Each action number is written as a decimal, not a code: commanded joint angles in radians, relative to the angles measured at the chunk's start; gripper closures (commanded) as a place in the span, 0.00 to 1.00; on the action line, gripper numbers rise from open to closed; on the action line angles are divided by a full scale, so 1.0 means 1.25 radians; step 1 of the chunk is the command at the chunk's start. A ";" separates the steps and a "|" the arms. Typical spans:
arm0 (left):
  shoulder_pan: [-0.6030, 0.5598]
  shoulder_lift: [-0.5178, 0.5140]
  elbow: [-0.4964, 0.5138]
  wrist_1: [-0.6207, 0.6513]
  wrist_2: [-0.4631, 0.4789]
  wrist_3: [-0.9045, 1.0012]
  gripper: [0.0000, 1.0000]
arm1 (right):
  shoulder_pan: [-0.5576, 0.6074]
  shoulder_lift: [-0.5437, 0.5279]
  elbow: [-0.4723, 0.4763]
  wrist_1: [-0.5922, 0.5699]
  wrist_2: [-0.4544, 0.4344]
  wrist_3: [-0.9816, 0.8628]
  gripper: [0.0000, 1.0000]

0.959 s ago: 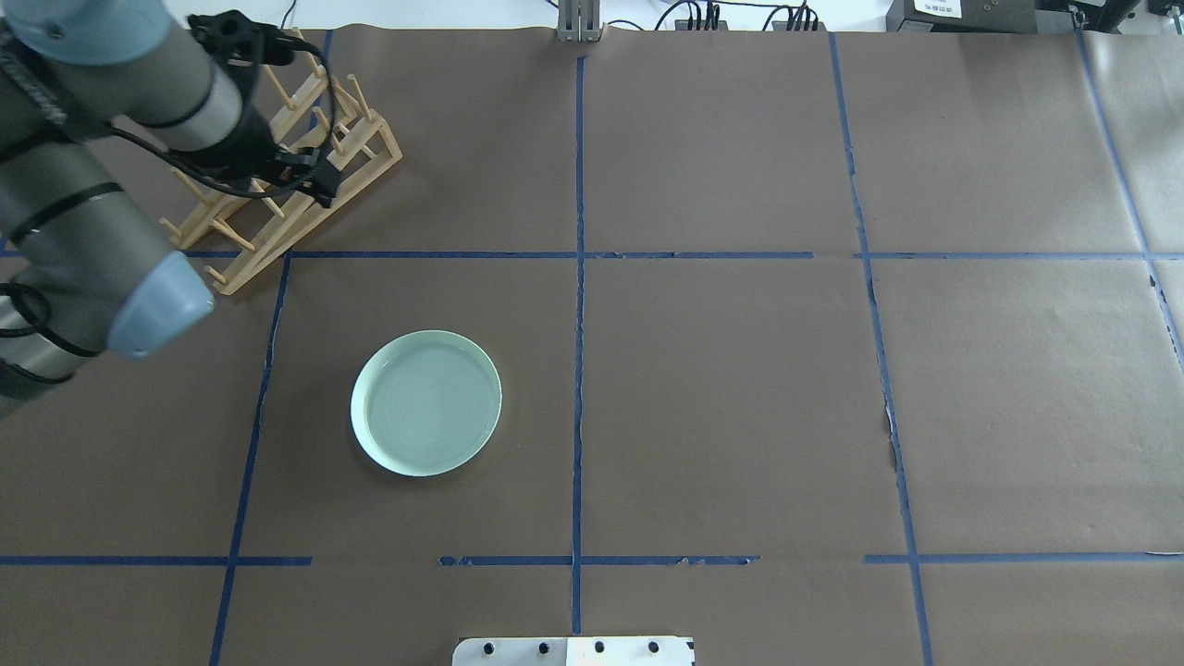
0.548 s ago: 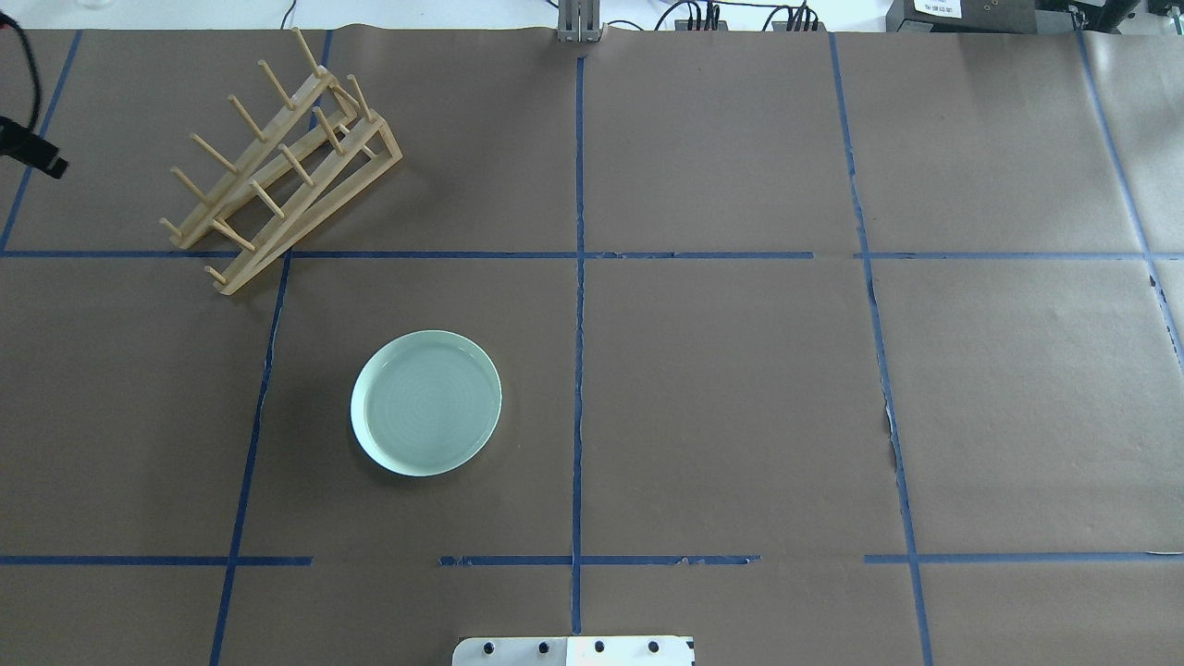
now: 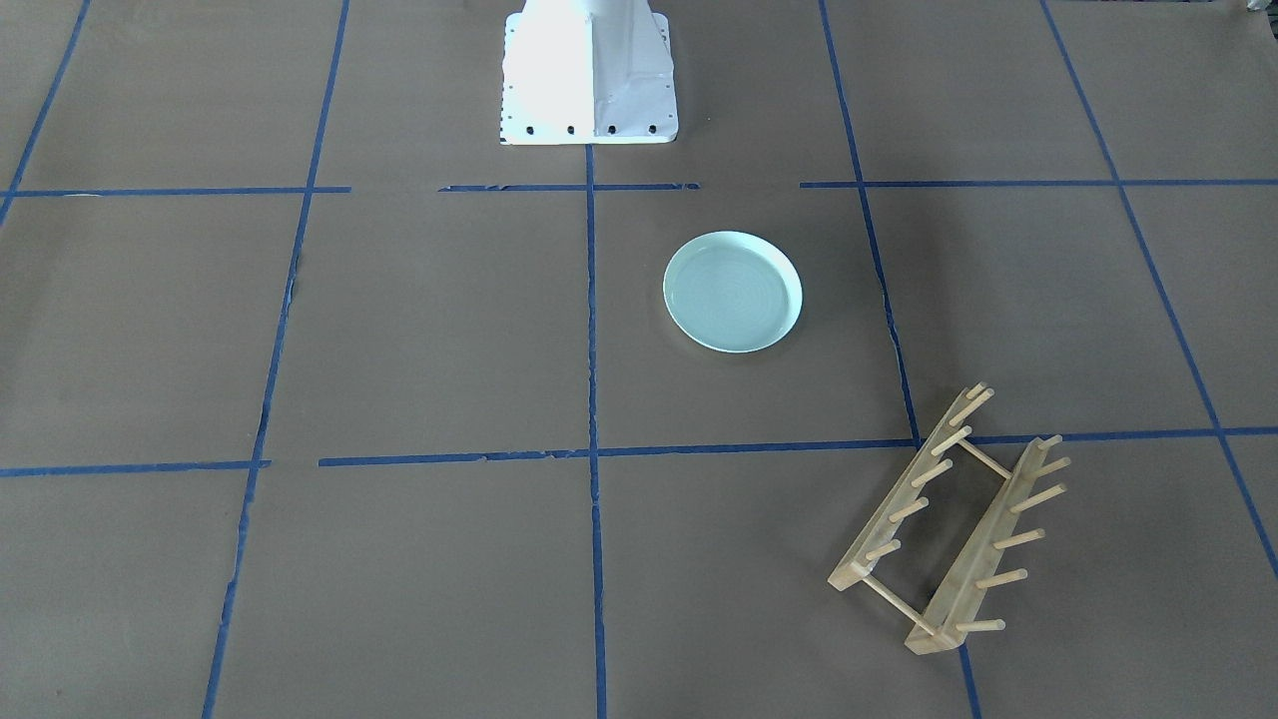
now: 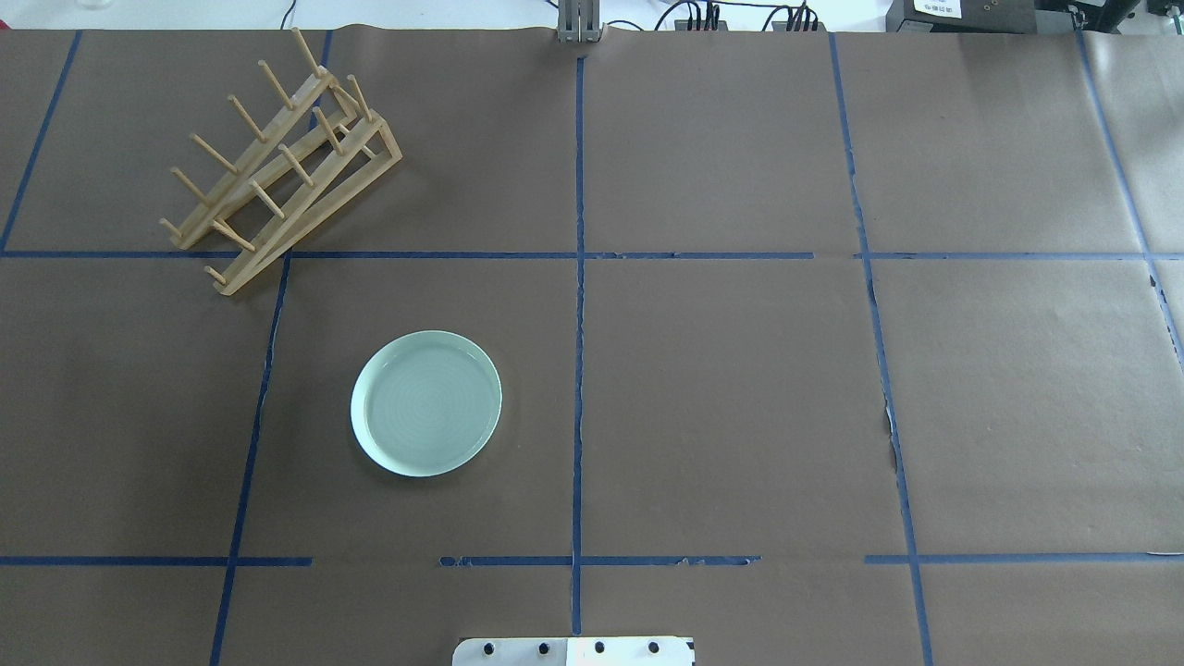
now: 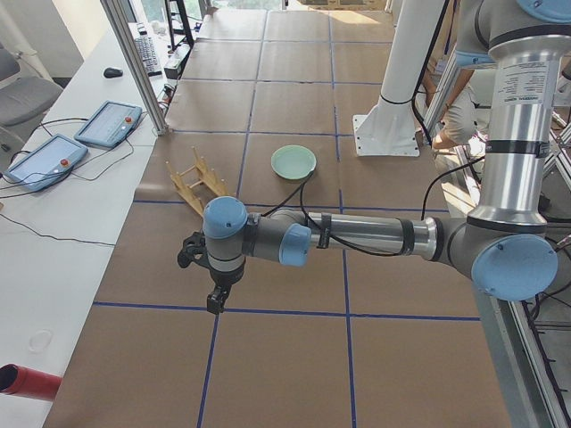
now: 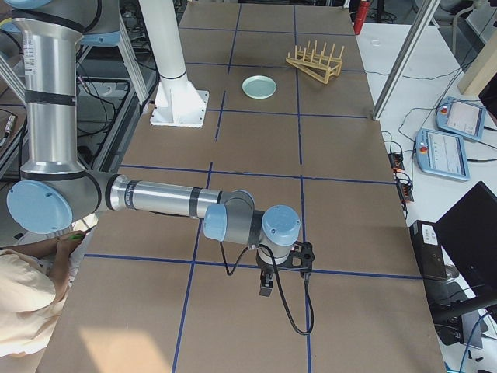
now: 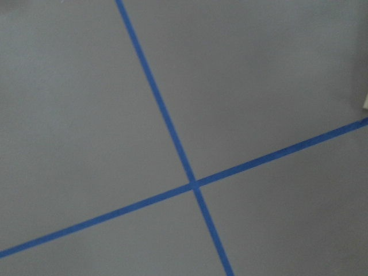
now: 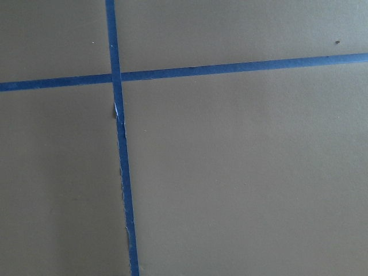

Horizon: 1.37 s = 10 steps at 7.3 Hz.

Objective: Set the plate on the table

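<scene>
The pale mint-green plate (image 4: 426,403) lies flat on the brown paper-covered table (image 4: 740,388), alone inside a blue-taped rectangle. It also shows in the front view (image 3: 733,292) and both side views (image 5: 293,162) (image 6: 259,86). No gripper is near it. My left gripper (image 5: 216,301) hangs over the table's left end, far from the plate; I cannot tell whether it is open or shut. My right gripper (image 6: 265,286) hangs over the table's right end; I cannot tell its state either. Both wrist views show only paper and crossing blue tape lines.
A light wooden peg rack (image 4: 282,162) lies on the table beyond and left of the plate, with nothing in it. The white robot base (image 3: 587,70) stands at the table's near edge. Teach pendants (image 5: 110,123) lie on the far bench. A person (image 6: 23,311) is beside the right arm.
My left arm has swung left, away from the rack, and left the overhead view. The plate and rack have not moved.
</scene>
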 commanded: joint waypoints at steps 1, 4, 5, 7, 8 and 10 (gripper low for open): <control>-0.046 0.023 0.014 0.003 -0.051 0.001 0.00 | 0.000 0.000 0.000 0.000 0.000 0.000 0.00; -0.043 0.022 0.040 0.084 -0.055 -0.003 0.00 | 0.000 0.000 -0.001 0.000 0.000 0.000 0.00; -0.043 0.018 0.025 0.109 -0.055 -0.001 0.00 | 0.000 0.000 -0.001 0.000 0.000 0.000 0.00; -0.043 0.020 0.036 0.051 -0.057 0.002 0.00 | 0.000 0.000 0.000 0.000 0.000 0.000 0.00; -0.043 0.015 0.019 0.053 -0.053 0.000 0.00 | 0.000 -0.001 0.000 0.000 0.000 0.000 0.00; -0.043 0.023 -0.020 0.056 -0.046 0.003 0.00 | 0.000 0.000 -0.001 0.000 0.000 0.000 0.00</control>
